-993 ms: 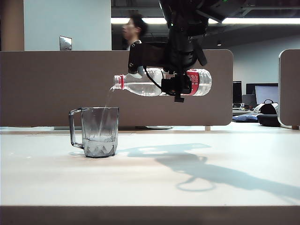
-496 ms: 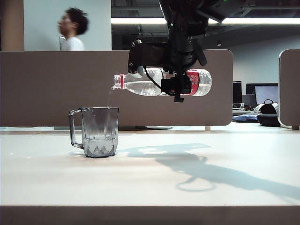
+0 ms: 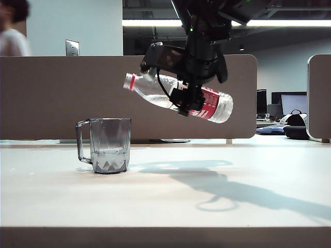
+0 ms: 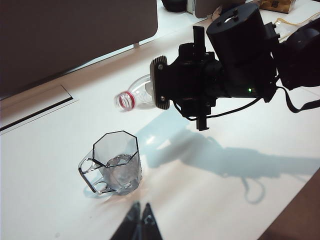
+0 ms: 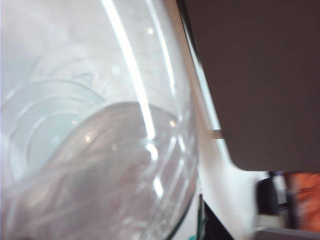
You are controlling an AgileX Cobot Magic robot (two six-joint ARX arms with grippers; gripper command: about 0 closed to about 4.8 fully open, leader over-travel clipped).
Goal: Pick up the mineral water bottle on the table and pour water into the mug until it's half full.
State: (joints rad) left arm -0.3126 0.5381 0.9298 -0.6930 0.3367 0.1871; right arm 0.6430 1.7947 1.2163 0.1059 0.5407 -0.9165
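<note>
The mineral water bottle (image 3: 155,89) hangs above the table (image 3: 165,196), right of the mug (image 3: 109,144). Its open red-ringed neck is tilted up and its base points down to the right. My right gripper (image 3: 187,95) is shut on the bottle by its red label. No stream falls from the neck. The smoky mug (image 4: 117,162) stands upright with some water (image 3: 109,156) in its lower part. Up close, the bottle (image 5: 90,140) fills the right wrist view. My left gripper (image 4: 141,214) hovers high above the table, shut and empty. From there the bottle (image 4: 137,97) shows in the right gripper (image 4: 200,80).
A brown partition (image 3: 51,93) runs behind the table. A person (image 3: 10,31) passes behind it at the far left. A cable slot (image 4: 35,107) lies in the desk near the partition.
The right wrist rolled and tipped the bottle back: its neck rose, its base dropped, and the water stream into the mug stopped. The person behind the partition walked left.
</note>
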